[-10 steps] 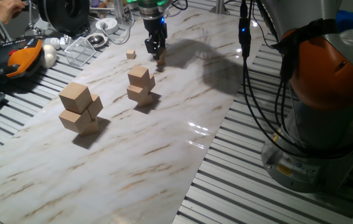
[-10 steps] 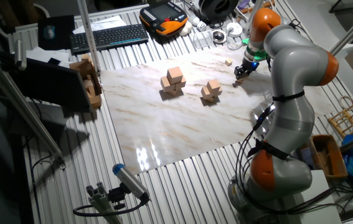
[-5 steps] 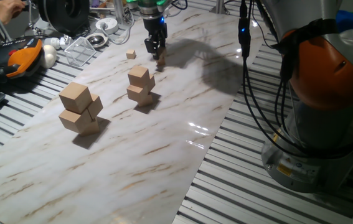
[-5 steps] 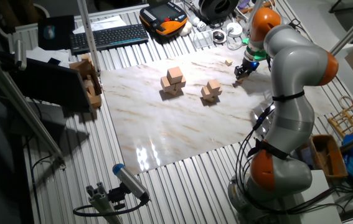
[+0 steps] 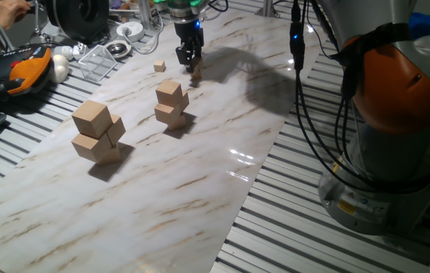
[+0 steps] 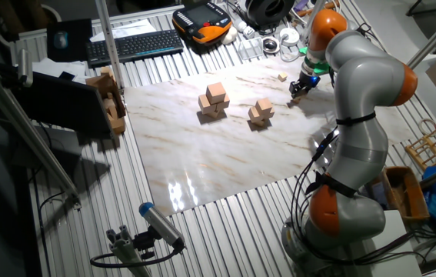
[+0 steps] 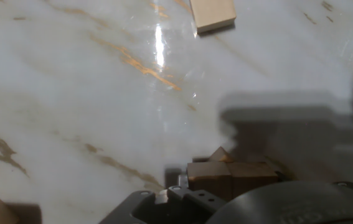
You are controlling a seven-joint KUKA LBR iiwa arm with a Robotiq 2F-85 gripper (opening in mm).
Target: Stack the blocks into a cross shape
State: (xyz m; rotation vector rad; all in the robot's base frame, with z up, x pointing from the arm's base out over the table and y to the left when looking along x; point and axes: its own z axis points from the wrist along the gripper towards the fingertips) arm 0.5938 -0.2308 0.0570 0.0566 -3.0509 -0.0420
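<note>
A small cluster of tiny tan blocks (image 5: 196,75) sits on the marble board (image 5: 199,189) at its far end, directly under my gripper (image 5: 193,68). In the hand view this cluster (image 7: 229,177) fills the bottom edge: two cubes side by side with a corner of another behind them. The other fixed view has the gripper (image 6: 297,93) low over the same spot. One loose tiny block (image 5: 159,67) (image 6: 282,77) (image 7: 212,14) lies apart, a short way off. My fingertips most likely hold the cluster.
A stack of medium cubes (image 5: 171,104) and a stack of large cubes (image 5: 97,133) stand mid-board. An orange pendant (image 5: 25,68), a clear plastic box (image 5: 97,62) and a keyboard (image 6: 133,45) lie beyond the board's edge. The arm's base (image 5: 397,114) rises at the right.
</note>
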